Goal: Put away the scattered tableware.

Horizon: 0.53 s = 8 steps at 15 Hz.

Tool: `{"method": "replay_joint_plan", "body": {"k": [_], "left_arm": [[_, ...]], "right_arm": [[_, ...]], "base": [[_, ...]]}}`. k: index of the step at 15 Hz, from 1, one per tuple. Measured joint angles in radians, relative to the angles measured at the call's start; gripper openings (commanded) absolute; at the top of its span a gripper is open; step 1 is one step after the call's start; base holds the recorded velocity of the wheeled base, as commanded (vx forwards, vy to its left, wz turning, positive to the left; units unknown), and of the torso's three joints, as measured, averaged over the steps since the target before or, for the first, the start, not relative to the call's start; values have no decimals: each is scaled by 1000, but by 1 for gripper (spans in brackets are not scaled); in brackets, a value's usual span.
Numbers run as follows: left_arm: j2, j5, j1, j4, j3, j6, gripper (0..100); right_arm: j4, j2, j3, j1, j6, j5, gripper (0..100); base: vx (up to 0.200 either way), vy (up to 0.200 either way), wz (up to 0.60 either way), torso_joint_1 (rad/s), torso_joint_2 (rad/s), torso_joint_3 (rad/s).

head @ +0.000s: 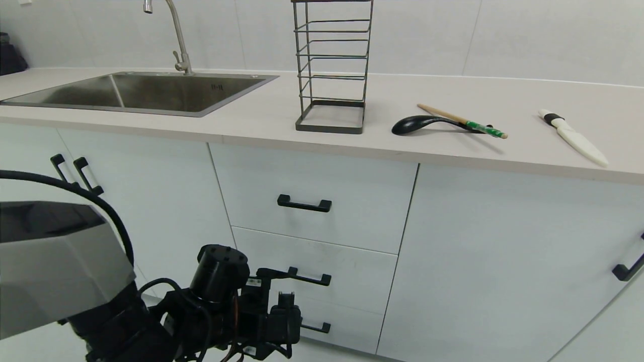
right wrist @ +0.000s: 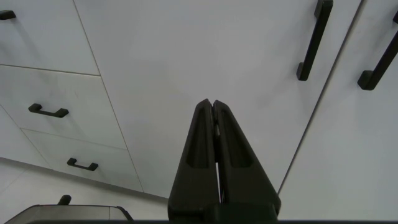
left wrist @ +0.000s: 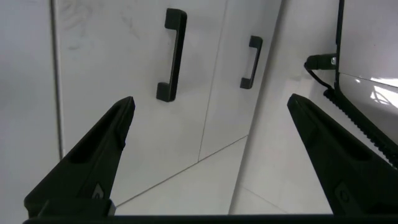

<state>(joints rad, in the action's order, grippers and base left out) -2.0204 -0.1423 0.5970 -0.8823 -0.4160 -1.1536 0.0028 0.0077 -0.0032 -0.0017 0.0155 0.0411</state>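
Kitchen bench (head: 251, 123) carries the scattered black spoon (head: 420, 123), chopsticks (head: 460, 120) and white knife (head: 573, 137) well above the left claw (left wrist: 210, 102), spread wide, and the right claw (right wrist: 213, 107), clenched on nothing, both hanging low before the cabinet fronts (head: 503, 241), the left moving and the right still, seemingly ahead of any pickup

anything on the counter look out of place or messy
Yes. A black spoon lies loose on the counter right of the wire rack, with a wooden chopstick slanting across its handle. Farther right a white knife lies at an angle near the front edge.
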Motion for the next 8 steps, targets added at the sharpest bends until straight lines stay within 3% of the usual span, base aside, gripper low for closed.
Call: {"method": "replay_joint_plan", "body": {"k": [3,8], "left_arm": [[-104,4,-1,-118,-22,1,100],[-200,5,-4,-130,-80,2,100]], "right_arm": [[0,0,0,0,0,0,0],[0,0,0,0,0,0,0]], "base": [[0,0,0,0,0,0],[0,0,0,0,0,0]]}}
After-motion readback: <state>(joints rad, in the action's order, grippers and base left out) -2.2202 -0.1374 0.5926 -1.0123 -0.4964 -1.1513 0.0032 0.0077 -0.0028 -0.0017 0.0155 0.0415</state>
